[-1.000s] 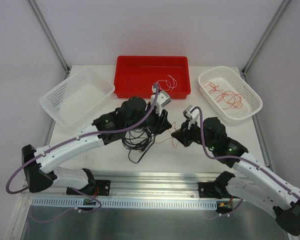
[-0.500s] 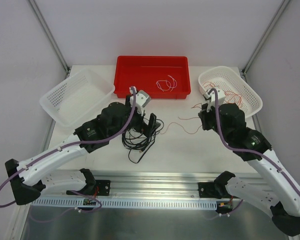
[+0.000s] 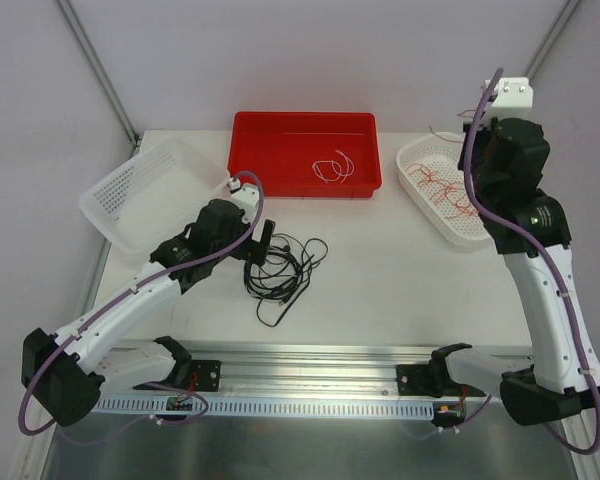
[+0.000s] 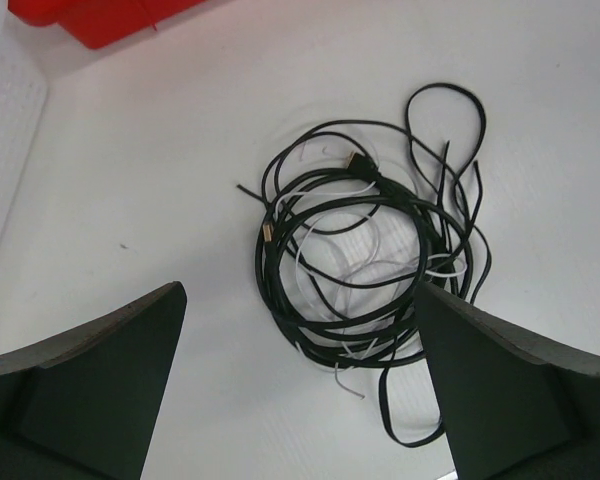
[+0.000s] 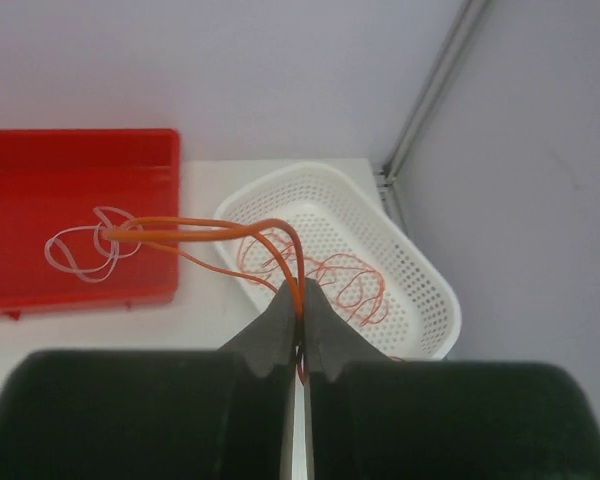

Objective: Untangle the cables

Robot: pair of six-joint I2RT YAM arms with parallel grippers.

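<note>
We see right arm reared high over far-right white basket (image 5: 435, 285), right gripper (image 5: 300, 305) pinching an orange wire (image 5: 294, 265). Left arm low, left gripper (image 4: 298, 300) spread wide above black-and-white cable tangle (image 4: 360, 255) mid-table.

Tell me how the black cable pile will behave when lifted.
Probably floppy: the black cables lie in slack, uneven loops. Likely to come up as one clump, since white wires thread through them. Probably light, being thin.

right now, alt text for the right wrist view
The right gripper is shut on a thin red-orange cable that loops out ahead. Beyond, a white perforated plastic basket holds more red-orange cables; a red plastic tray at left holds a thin white cable.
</note>
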